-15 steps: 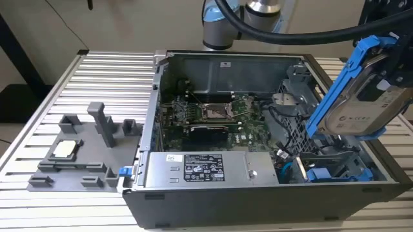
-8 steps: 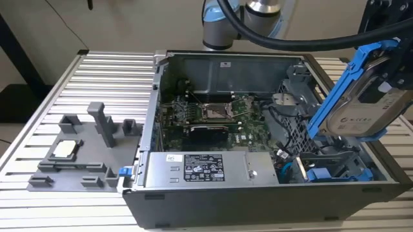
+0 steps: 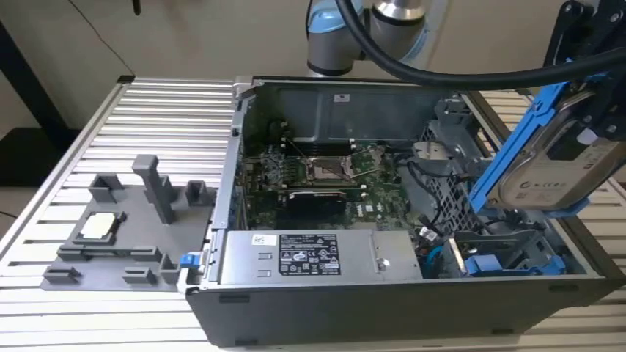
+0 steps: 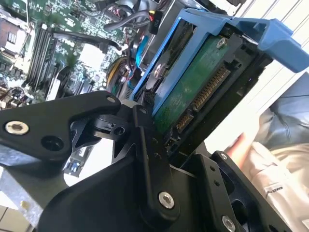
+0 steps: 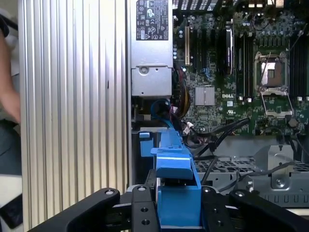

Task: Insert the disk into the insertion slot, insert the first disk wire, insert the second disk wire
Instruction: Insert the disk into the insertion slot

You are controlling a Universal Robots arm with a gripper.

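Ribbed aluminium covered the table (image 3: 127, 110), and on it an open computer case (image 3: 391, 312) lay on its side. Above its end at the exterior view's right, the gripper (image 5: 178, 212) was clamped on the disk (image 3: 558, 176), which hung tilted and clear of the insertion slot (image 3: 452, 192) just below. Another blue carrier (image 3: 489, 264) sat inside the case nearby.

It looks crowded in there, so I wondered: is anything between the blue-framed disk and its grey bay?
The gripper holds the disk tilted above the case. Loose black cables lie across the perforated metal beside the insertion slot, but nothing is seen between the disk and the slot.
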